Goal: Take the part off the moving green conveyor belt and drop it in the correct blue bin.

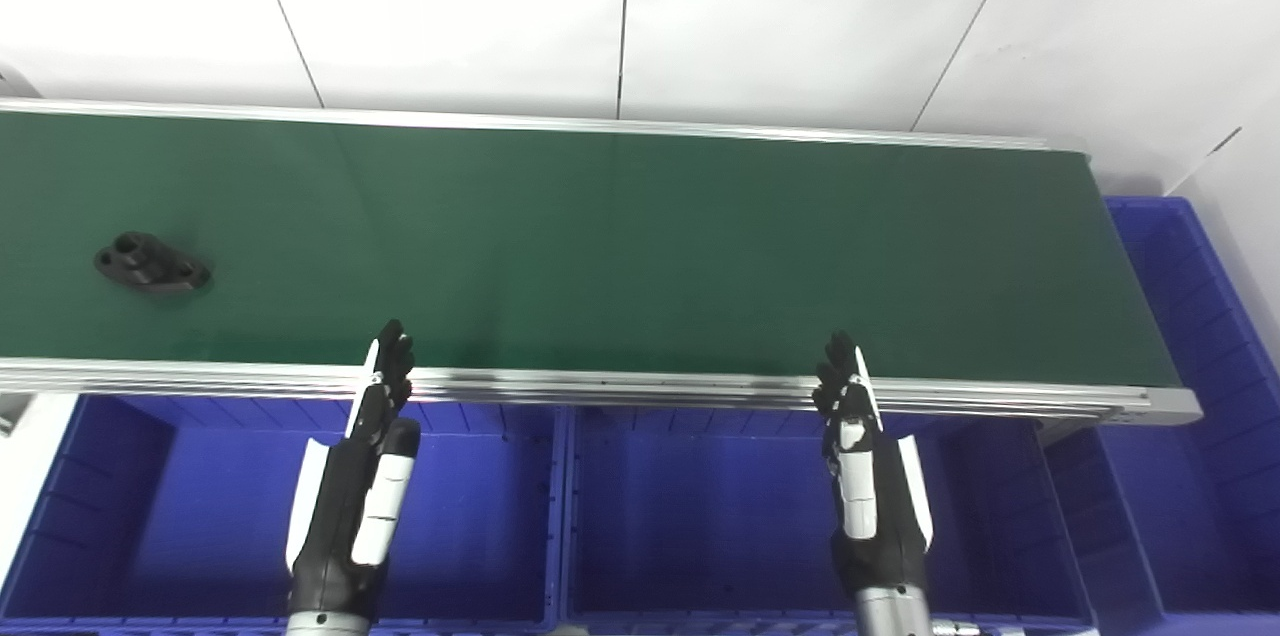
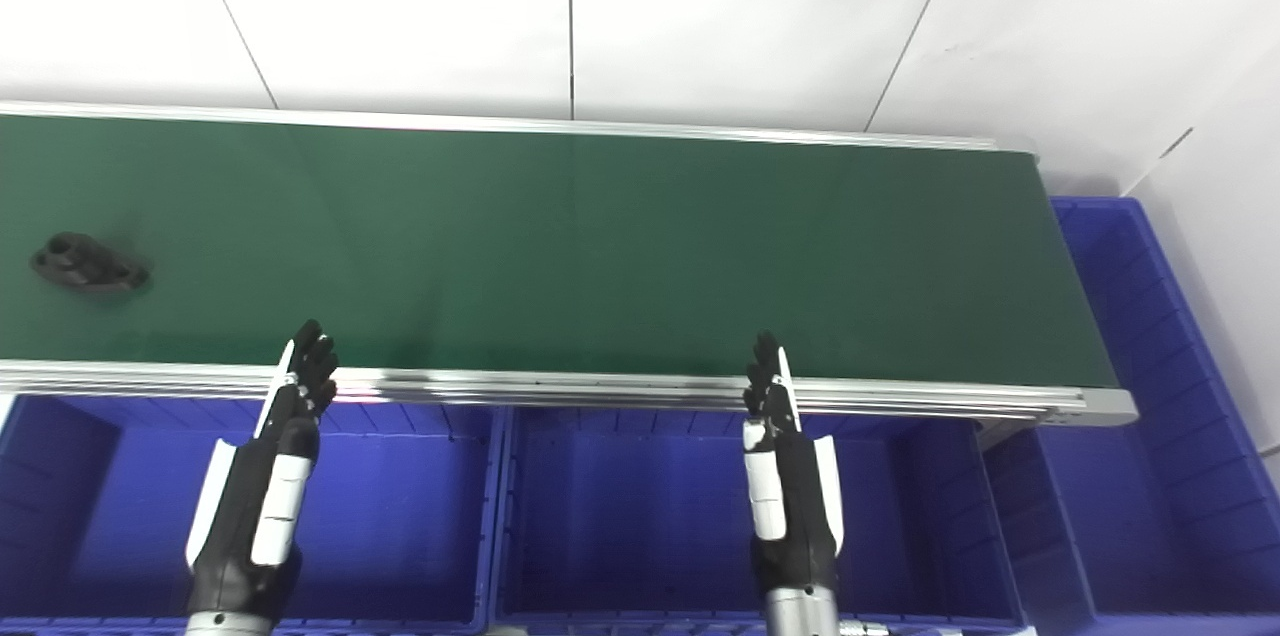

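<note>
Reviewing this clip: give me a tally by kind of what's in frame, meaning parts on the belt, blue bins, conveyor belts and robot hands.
Black part on the belt: 1
Blue bins: 3, namely left bin, middle bin, right bin at the belt's end
Green conveyor belt: 1
Robot hands: 2, left hand and right hand, both open and empty
Total: 7

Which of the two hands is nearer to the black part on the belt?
The left hand. The black part lies far left on the green belt, on that hand's side; the right hand waits much further right. Both hands are empty.
</note>
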